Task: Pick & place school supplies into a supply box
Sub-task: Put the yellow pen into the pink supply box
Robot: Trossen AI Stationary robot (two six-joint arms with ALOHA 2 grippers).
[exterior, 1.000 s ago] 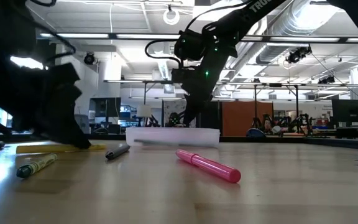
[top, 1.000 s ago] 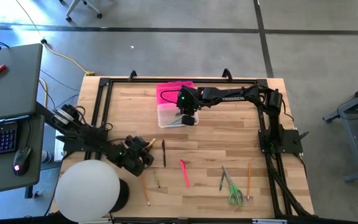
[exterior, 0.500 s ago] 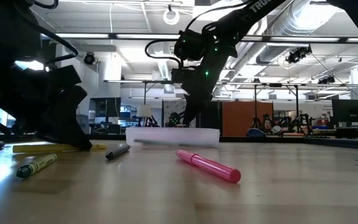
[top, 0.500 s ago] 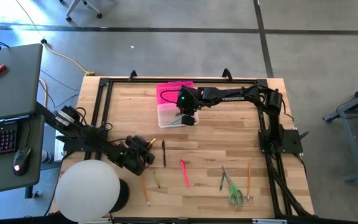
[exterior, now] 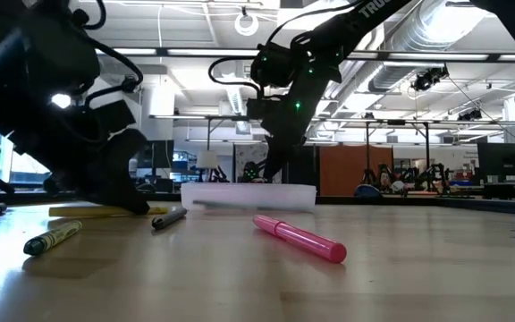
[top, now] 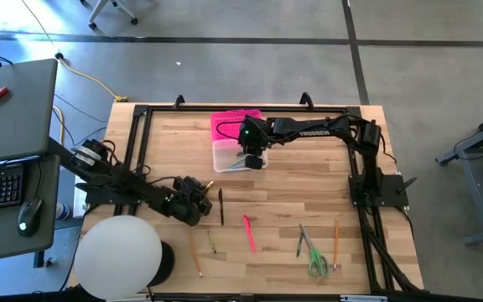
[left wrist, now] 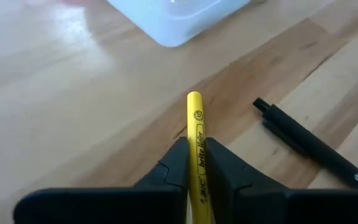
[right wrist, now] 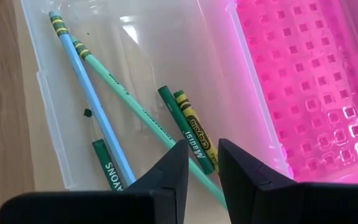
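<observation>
near the desk's (top: 309, 184) left edge, the left tool (left wrist: 196, 163) was clamped on a slim yellow highlighter (left wrist: 197, 140), a round plastic barrel beside a black pen (left wrist: 309, 149). toward the back edge the right tool (right wrist: 200, 163) hung over the supply box (top: 229, 153), fingers slightly apart and holding nothing. its wrist view best showed the contents of the clear, smooth base: two pencils (right wrist: 89, 93) and green crayons (right wrist: 188, 127), beside the pink dimpled lid (right wrist: 303, 81).
</observation>
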